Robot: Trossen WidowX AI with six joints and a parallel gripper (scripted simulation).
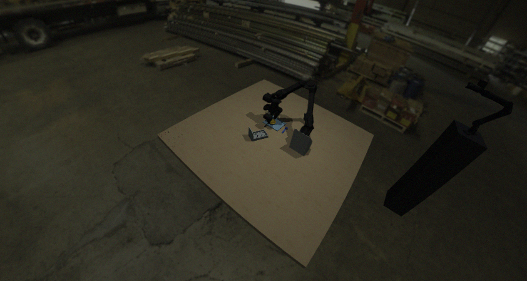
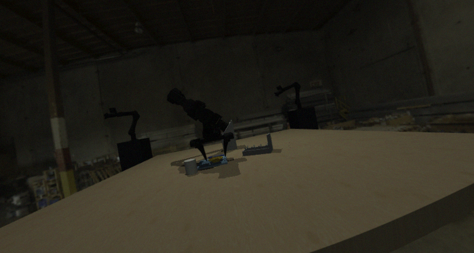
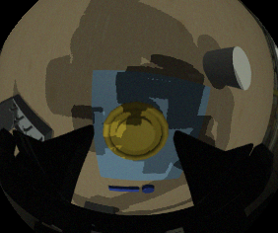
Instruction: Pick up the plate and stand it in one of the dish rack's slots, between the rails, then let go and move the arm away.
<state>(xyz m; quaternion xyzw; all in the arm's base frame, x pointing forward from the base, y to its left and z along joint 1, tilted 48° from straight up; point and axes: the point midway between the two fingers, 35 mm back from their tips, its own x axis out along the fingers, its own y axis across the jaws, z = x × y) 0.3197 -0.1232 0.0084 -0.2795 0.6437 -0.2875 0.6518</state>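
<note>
Yellow plate [image 1: 272, 121] [image 2: 215, 159] [image 3: 136, 131] on blue mat [image 1: 279, 126] [image 2: 212, 165] [image 3: 119, 170]; dish rack [image 1: 259, 134] [image 2: 257, 150] [image 3: 24, 118] without plate; gripper [image 1: 271, 119] [image 2: 215, 158] [image 3: 134, 132] wide, holding nothing.

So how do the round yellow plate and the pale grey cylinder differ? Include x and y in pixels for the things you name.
The round yellow plate [image 2: 215, 159] [image 3: 136, 131] is wide and shallow, while the pale grey cylinder [image 2: 190, 167] [image 3: 227, 68] stands upright. The plate lies on the flat blue mat [image 3: 119, 170]; the cylinder is beside that mat. The plate sits between the hand's open fingers, the cylinder outside them. Neither is gripped.
</note>
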